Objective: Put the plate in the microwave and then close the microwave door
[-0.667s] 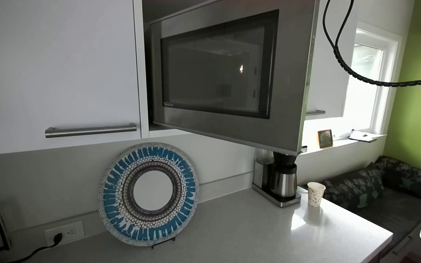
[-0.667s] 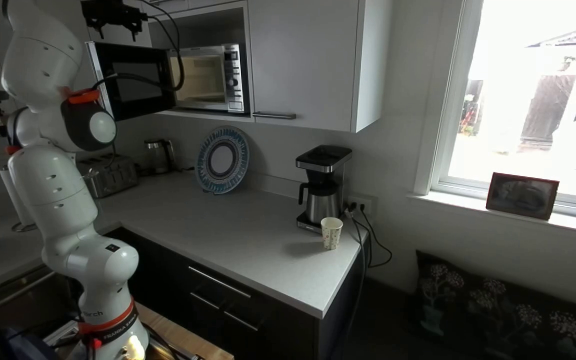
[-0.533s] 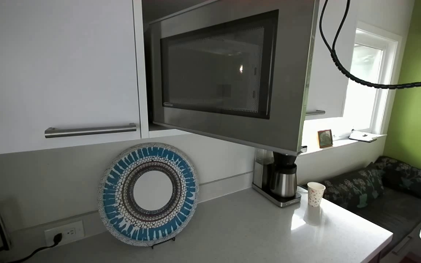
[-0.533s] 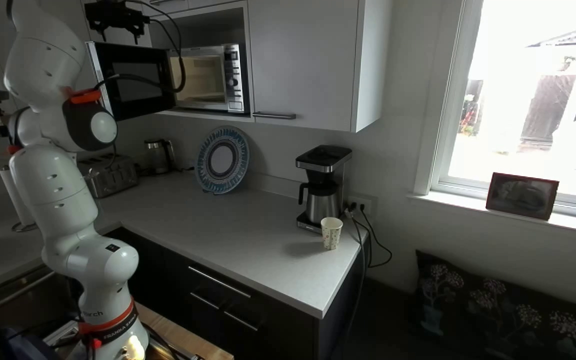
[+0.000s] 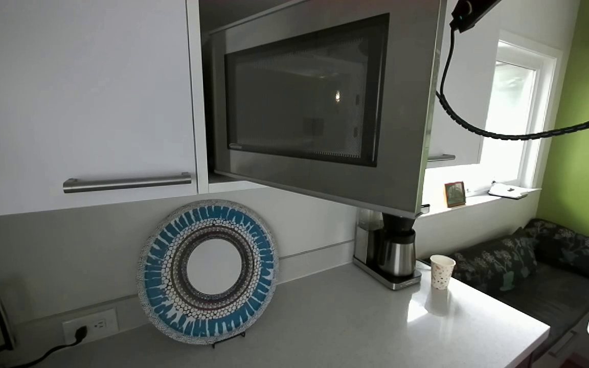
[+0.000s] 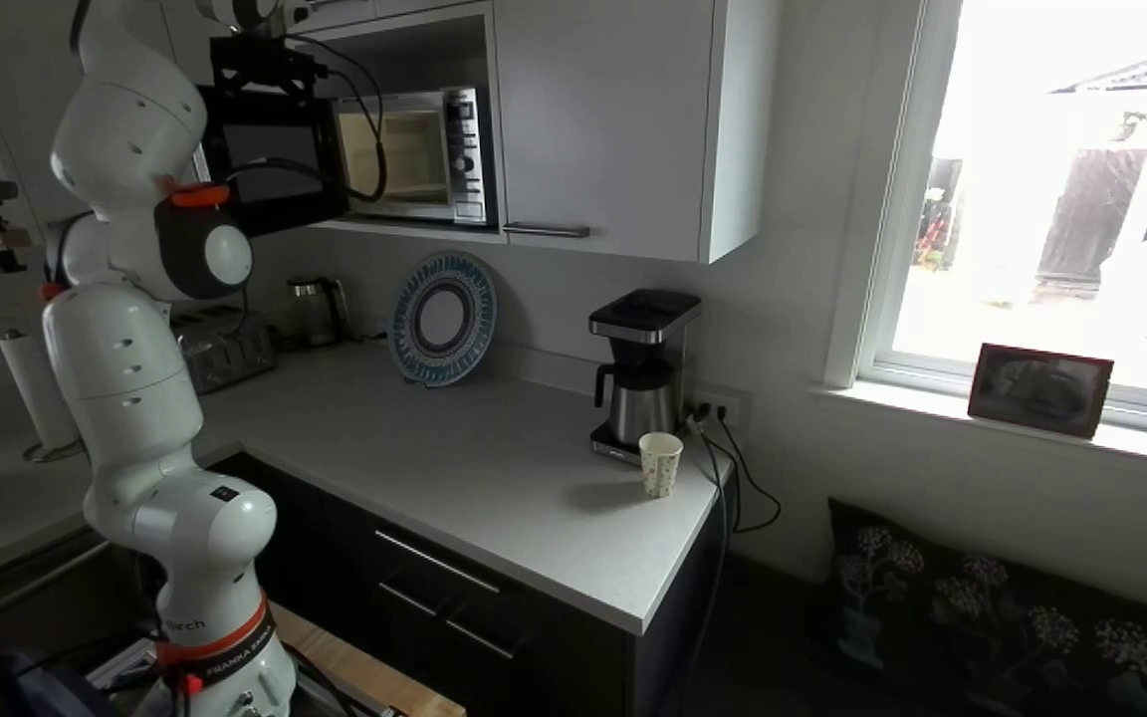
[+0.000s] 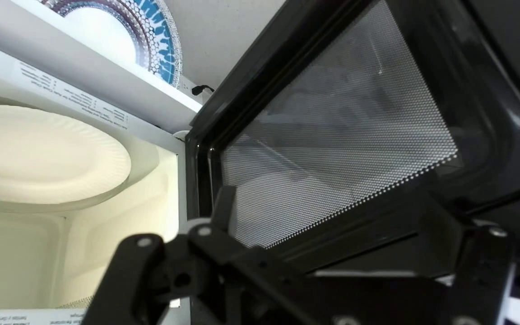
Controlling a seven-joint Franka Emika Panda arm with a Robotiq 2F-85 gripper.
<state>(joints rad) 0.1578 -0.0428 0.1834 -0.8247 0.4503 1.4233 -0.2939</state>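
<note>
Plate [image 7: 39,155] lies flat in the microwave [image 6: 469,149]. Door [image 7: 345,108] wide open. Gripper [image 7: 330,203] fully spread, nothing held, over door's inner face; contact unclear. Cup [image 6: 660,465] near bench [image 6: 494,468] edge.

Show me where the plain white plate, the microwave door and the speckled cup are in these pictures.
Plain white plate [image 7: 39,153]: wrist view, middle of its upper face.
Microwave door [image 5: 307,105]: in an exterior view, on its dark window.
Speckled cup [image 6: 660,473]: in an exterior view, on its outer side.
</note>
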